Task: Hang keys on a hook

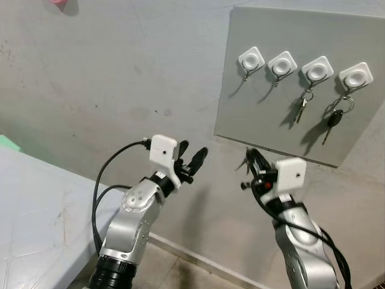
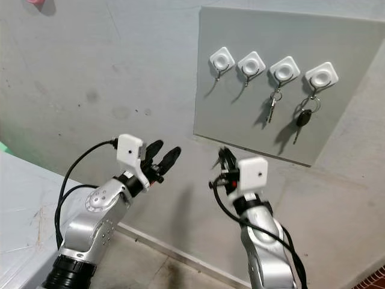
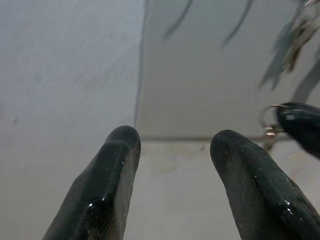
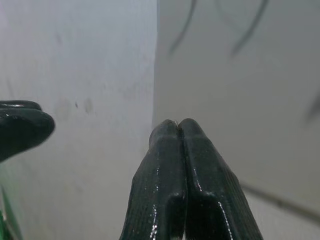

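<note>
A grey board [image 1: 271,114] on the wall carries a row of white hooks. The two left hooks [image 1: 251,58] [image 1: 282,62] are bare. A silver key [image 1: 302,109] hangs from the third hook and a black-headed key [image 1: 334,118] from the fourth. My right gripper [image 1: 249,156] is raised just below the board's lower left corner, shut, with a thin metal key ring [image 3: 267,121] showing at its tip. In its own wrist view the right gripper [image 4: 177,122] has its fingers pressed together. My left gripper [image 1: 192,152] is open and holds nothing, raised to the left of the right one.
A pale tabletop [image 1: 36,205] runs along the lower left. A pink object [image 1: 58,2] sits high on the wall at the top left. Below both arms, a baseboard [image 1: 198,256] meets the floor.
</note>
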